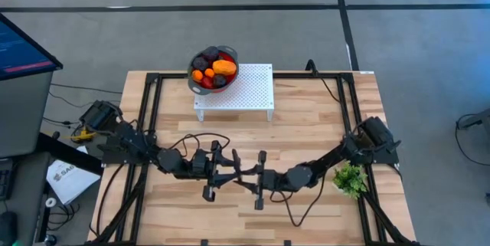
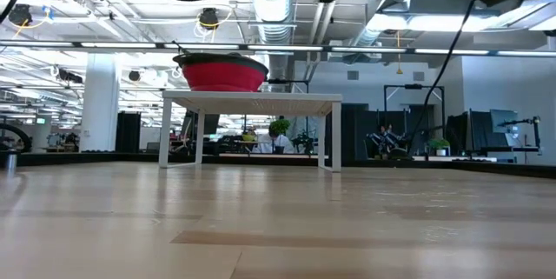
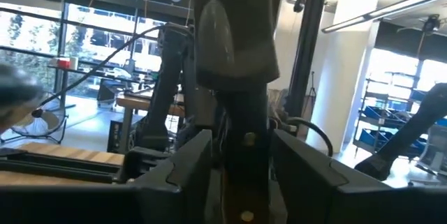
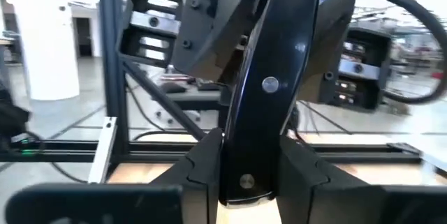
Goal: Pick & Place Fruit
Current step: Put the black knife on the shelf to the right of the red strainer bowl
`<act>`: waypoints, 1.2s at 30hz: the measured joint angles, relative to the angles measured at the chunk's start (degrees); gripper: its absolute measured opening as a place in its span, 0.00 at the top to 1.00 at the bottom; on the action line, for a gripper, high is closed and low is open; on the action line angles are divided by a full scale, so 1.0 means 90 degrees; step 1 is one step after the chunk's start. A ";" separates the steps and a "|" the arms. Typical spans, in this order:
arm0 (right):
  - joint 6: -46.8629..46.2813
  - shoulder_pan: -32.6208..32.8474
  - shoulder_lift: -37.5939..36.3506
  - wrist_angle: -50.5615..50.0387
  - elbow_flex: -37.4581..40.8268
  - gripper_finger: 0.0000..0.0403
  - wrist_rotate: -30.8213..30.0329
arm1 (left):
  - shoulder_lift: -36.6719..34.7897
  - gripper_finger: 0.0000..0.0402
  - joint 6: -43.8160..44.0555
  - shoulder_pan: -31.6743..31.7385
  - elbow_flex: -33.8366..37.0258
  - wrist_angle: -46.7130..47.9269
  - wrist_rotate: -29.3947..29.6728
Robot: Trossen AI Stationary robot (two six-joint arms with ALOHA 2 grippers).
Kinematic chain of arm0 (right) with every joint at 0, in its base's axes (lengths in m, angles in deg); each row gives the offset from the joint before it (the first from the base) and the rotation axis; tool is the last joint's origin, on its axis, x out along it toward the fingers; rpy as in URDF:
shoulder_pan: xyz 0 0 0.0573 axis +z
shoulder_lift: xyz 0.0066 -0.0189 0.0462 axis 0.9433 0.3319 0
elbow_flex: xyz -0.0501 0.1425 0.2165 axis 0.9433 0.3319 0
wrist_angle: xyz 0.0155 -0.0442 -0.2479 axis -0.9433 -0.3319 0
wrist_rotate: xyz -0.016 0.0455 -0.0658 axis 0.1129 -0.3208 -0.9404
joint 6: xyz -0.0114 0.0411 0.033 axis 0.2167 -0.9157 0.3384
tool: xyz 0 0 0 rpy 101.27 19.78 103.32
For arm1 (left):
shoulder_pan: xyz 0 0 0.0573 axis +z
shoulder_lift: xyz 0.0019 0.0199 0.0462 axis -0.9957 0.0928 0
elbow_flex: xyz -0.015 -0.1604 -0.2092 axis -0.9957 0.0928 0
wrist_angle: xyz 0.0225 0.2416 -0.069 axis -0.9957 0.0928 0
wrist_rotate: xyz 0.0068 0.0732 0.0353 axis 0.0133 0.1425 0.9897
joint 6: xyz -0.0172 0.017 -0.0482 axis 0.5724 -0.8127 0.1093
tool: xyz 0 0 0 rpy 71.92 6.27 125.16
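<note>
light: bright, even, from ceiling strip lights
glare: windows blown out
blur: wrist views soft

Grey floor with dark seams, exposed ceiling ducts (strip lights alongside) — windows beyond.

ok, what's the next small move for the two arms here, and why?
Probably draw the left gripper and right gripper apart first. From above they sit almost nose to nose over the middle of the table, each wrist view with a dark, riveted thing between the fingers. All visible fruit is in the bowl on the white stand, so neither has anything to pick there.
</note>
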 joint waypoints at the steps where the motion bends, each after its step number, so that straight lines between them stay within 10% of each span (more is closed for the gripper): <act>1: 0.0006 0.0056 0.0000 -0.0012 0.0000 0.79 -0.0237 | 0.0000 0.61 0.0000 0.0000 0.0000 0.0000 -0.0031; 8: -0.0217 0.0538 -0.0896 -0.0983 0.0404 0.79 -0.1932 | -0.0002 0.45 0.0009 0.0000 0.0179 0.0365 -0.0415; 13: -0.2213 0.0344 -0.2342 -0.4006 0.0525 0.79 -0.1925 | 0.0012 0.38 0.0473 0.0000 0.0431 0.0529 -0.0112; 21: -0.5061 -0.1694 -0.3848 -0.8389 0.0525 0.76 0.0397 | 0.0022 0.39 0.1190 0.0000 0.0731 0.0604 0.0171; 29: -0.4860 -0.4137 -0.3669 -0.8927 0.0422 0.77 0.3295 | 0.0022 0.42 0.1200 0.0000 0.0731 0.0592 0.0173; 36: -0.4486 -0.4971 -0.3121 -1.0727 -0.0875 0.77 0.3958 | 0.0022 0.44 0.1193 0.0000 0.0731 0.0590 0.0171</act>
